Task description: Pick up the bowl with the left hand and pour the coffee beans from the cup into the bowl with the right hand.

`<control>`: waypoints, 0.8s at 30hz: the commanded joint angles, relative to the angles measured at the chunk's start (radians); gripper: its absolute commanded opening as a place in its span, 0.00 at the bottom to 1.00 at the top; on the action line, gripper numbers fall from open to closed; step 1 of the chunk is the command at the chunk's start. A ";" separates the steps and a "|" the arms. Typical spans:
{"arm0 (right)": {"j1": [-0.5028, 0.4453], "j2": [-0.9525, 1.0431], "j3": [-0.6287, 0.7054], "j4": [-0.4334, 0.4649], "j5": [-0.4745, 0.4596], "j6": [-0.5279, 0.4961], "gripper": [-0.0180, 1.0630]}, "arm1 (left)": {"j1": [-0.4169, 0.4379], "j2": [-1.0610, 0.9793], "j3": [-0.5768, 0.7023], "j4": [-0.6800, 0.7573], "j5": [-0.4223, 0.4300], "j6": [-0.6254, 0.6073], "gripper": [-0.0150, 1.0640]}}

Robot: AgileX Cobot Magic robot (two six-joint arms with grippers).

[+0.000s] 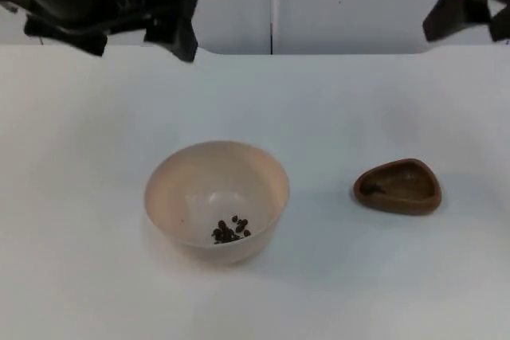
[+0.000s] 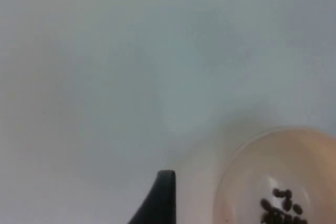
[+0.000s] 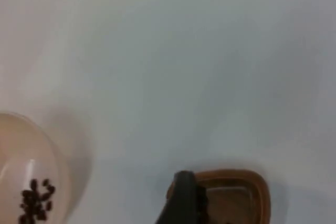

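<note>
Left tool (image 1: 171,33) up at the table's (image 1: 80,197) far edge, spread unclear, pink bowl (image 1: 216,201) mid-table holding coffee beans (image 1: 230,231), brown cup (image 1: 398,186) well apart rightward, right tool (image 1: 466,5) raised far right, spread unclear.

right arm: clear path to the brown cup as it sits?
Probably yes. The brown cup stands alone on the white table, well apart from the bowl, and the right gripper is moving high at the far edge with nothing between them.
</note>
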 commanded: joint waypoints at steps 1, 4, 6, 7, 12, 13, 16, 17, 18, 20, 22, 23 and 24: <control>-0.003 -0.063 -0.002 -0.001 0.031 -0.015 0.67 | 0.000 -0.060 0.003 -0.001 0.003 -0.001 0.83; -0.003 -0.171 -0.002 -0.001 0.060 -0.036 0.67 | 0.000 -0.153 0.003 -0.001 0.005 -0.001 0.83; -0.003 -0.232 -0.002 -0.001 0.077 -0.042 0.67 | 0.000 -0.209 0.003 -0.001 0.007 -0.001 0.83; -0.003 -0.232 -0.002 -0.001 0.077 -0.042 0.67 | 0.000 -0.209 0.003 -0.001 0.007 -0.001 0.83; -0.003 -0.360 -0.002 -0.001 0.129 -0.042 0.67 | 0.000 -0.334 0.003 -0.001 0.040 -0.001 0.83; -0.003 -0.360 -0.002 -0.001 0.129 -0.042 0.67 | 0.000 -0.334 0.003 -0.001 0.040 -0.001 0.83; -0.003 -0.418 0.004 -0.001 0.159 -0.044 0.67 | 0.000 -0.389 0.003 -0.001 0.074 0.003 0.83; -0.003 -0.434 0.010 -0.001 0.161 -0.046 0.67 | 0.000 -0.405 0.003 -0.001 0.088 0.003 0.83; -0.003 -0.454 0.022 -0.001 0.166 -0.046 0.67 | 0.000 -0.421 0.003 -0.001 0.102 0.006 0.83; -0.003 -0.477 0.039 -0.001 0.166 -0.046 0.67 | 0.000 -0.433 0.003 -0.001 0.117 0.011 0.83; -0.003 -0.520 0.082 -0.001 0.163 -0.046 0.67 | 0.000 -0.461 0.003 -0.001 0.147 0.011 0.83; -0.003 -0.543 0.107 -0.001 0.163 -0.046 0.67 | 0.000 -0.473 0.003 -0.001 0.160 0.011 0.83; -0.003 -0.543 0.107 -0.001 0.163 -0.046 0.67 | 0.000 -0.473 0.003 -0.001 0.160 0.011 0.83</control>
